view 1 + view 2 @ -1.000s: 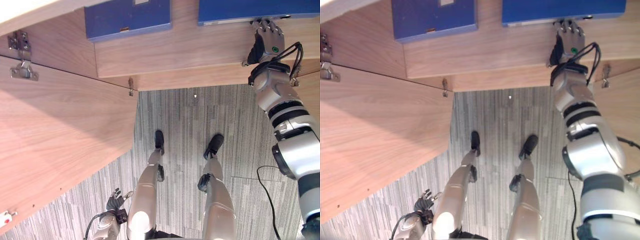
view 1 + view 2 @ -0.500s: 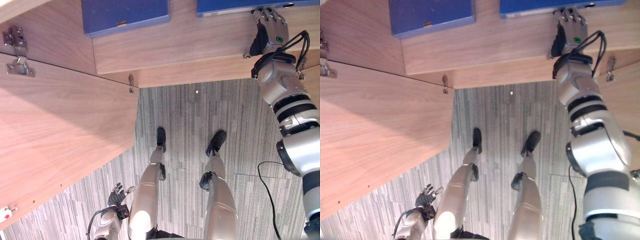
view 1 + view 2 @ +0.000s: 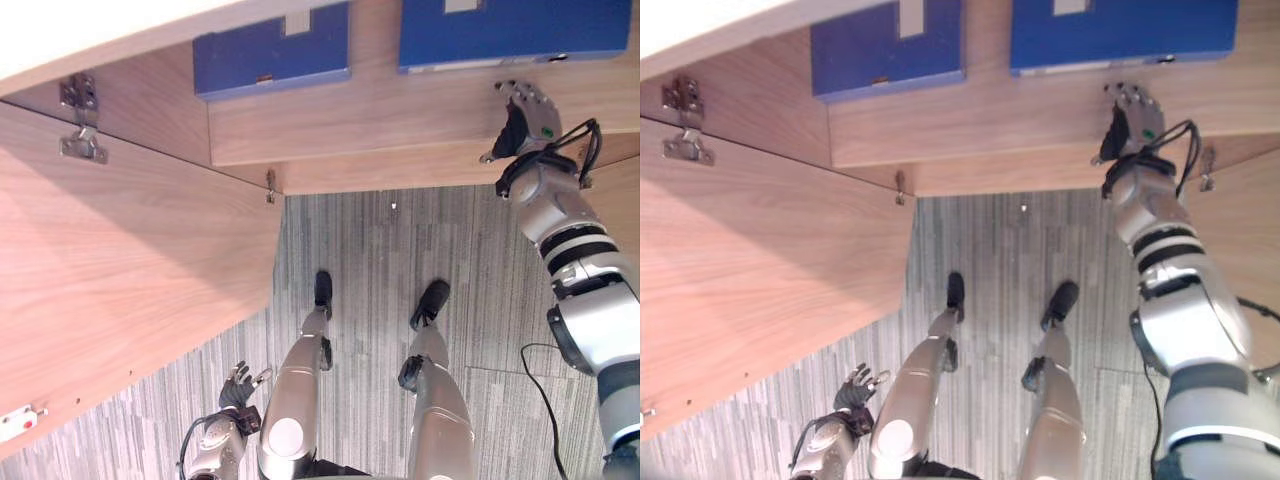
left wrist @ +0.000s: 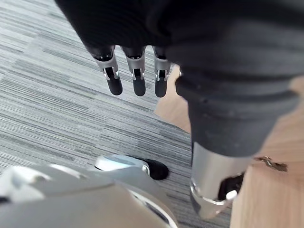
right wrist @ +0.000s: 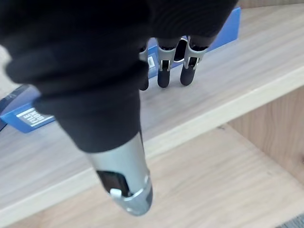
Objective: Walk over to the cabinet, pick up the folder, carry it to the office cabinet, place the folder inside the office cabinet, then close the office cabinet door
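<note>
Lying flat on the pale wood shelf [image 3: 350,115] of the office cabinet are two blue folders, well apart from each other: one folder [image 3: 272,58] towards the left and the other folder [image 3: 515,30] towards the right, both set back from the shelf's front edge. The right robot hand [image 3: 528,112] is raised over the bare wood just in front of the right-hand folder, its fingers [image 5: 163,76] straight and loosely spread, pointing at the folder's near edge and holding nothing. The cabinet door [image 3: 120,280] stands swung wide open on the left, its inner face of the same wood grain, with a metal hinge [image 3: 80,125] near its top corner. Below the cabinet runs a floor [image 3: 370,240] of grey carpet with fine stripes. The left robot hand [image 3: 238,384] hangs low by the robot's side above this carpet, fingers [image 4: 137,78] relaxed and open, empty.
</note>
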You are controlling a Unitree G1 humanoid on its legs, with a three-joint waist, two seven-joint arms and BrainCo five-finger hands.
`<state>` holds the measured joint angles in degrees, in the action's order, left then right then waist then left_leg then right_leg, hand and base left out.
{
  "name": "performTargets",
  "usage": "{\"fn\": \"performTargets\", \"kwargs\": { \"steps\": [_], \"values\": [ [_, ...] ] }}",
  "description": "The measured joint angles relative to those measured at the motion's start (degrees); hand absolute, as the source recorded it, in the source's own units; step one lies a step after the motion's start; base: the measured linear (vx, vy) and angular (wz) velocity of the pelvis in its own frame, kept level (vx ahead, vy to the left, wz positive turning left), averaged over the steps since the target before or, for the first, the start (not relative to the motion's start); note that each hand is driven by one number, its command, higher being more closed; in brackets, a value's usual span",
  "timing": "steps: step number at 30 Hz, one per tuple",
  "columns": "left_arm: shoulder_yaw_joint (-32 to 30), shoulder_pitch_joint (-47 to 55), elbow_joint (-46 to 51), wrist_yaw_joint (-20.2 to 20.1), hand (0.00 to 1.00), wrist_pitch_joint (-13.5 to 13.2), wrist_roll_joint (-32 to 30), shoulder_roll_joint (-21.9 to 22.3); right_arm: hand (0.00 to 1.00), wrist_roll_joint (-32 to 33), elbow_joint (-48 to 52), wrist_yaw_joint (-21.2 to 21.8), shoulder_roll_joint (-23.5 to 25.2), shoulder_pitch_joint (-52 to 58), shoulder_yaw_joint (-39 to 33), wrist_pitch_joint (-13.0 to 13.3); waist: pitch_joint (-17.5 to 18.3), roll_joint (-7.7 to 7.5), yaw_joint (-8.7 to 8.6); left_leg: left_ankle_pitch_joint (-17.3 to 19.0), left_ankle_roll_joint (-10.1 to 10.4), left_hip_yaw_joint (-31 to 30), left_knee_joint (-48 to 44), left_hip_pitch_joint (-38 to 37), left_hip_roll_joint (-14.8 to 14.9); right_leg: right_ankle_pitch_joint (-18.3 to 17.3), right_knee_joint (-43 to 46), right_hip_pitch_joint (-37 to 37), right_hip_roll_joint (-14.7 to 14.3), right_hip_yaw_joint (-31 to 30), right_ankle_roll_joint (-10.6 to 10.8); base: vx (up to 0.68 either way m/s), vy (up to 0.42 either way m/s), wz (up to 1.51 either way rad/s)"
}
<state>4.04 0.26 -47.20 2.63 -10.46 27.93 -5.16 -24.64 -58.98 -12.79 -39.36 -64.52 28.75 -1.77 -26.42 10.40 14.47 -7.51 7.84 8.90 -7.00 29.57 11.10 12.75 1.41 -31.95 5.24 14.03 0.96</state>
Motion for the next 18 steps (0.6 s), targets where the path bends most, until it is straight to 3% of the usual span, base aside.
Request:
{"fn": "performTargets", "kwargs": {
  "steps": [1,3,4,8,14,17,18],
  "values": [
    [-0.94,0.83,1.05,-0.9,0.0,0.44,-0.62,-0.03,0.0,1.31,0.04,3.76,0.77,1.25,0.02,0.28,-0.31,-0.64,-0.91,1.01,0.08,-0.15,-1.44,-1.24,0.22,-0.63,0.6,1.7,-0.04,0.0,-0.02,0.06,0.06,-0.08],
    [-1.46,1.17,1.25,-1.65,0.0,0.99,-0.84,-0.44,0.0,2.57,-0.27,6.85,1.59,2.74,0.02,0.45,-0.67,-1.34,-1.69,2.09,-0.03,-0.22,-2.71,-2.73,0.46,-1.37,1.64,3.31,-0.03,0.0,-0.1,0.05,0.067,-0.06],
    [-1.96,1.5,1.3,-2.1,0.0,1.46,-1.32,-1.0,0.0,3.45,-0.61,8.72,2.56,4.69,0.0,0.51,-0.54,-2.38,-2.12,3.0,0.08,-0.2,-3.95,-3.72,0.72,-1.79,2.22,4.52,-0.06,-0.04,0.02,0.05,0.071,-0.05],
    [-2.51,2.91,1.49,-2.43,0.0,2.02,-2.67,-2.53,0.0,5.36,-4.3,11.27,6.3,10.48,-1.43,0.35,-0.75,-4.84,-2.72,5.25,-0.33,-0.43,-6.65,-6.36,1.17,-3.09,3.54,7.86,-0.1,-0.03,0.19,0.03,0.057,-0.04],
    [-4.81,5.42,1.79,-2.53,0.0,2.5,-4.92,-2.83,0.0,5.27,-4.31,10.56,13.76,18.19,-11.9,0.49,-1.02,-6.7,-4.09,6.54,-0.04,-1.02,-7.14,-11.02,1.19,-3.74,2.98,13.49,-0.12,0.25,0.52,0.02,0.045,0.04],
    [-7.02,5.79,1.6,-2.52,0.0,3.04,-7.28,-2.95,0.0,1.93,-3.99,8.29,20.5,25.7,-17.38,0.54,-0.52,-8.09,-5.22,6.6,0.13,-2.43,-6.48,-13.22,1.01,-4.25,1.84,16.94,-0.06,1.7,0.74,0.03,0.025,0.22],
    [-8.16,6.03,1.0,-2.49,0.0,3.39,-8.16,-2.95,0.0,1.2,-4.03,8.07,24.1,30.14,-19.46,0.53,0.37,-9.25,-5.45,6.57,0.17,-2.88,-5.42,-14.31,0.71,-4.3,1.12,18.1,-0.1,2.1,0.82,0.07,0.011,0.22]
  ]
}}
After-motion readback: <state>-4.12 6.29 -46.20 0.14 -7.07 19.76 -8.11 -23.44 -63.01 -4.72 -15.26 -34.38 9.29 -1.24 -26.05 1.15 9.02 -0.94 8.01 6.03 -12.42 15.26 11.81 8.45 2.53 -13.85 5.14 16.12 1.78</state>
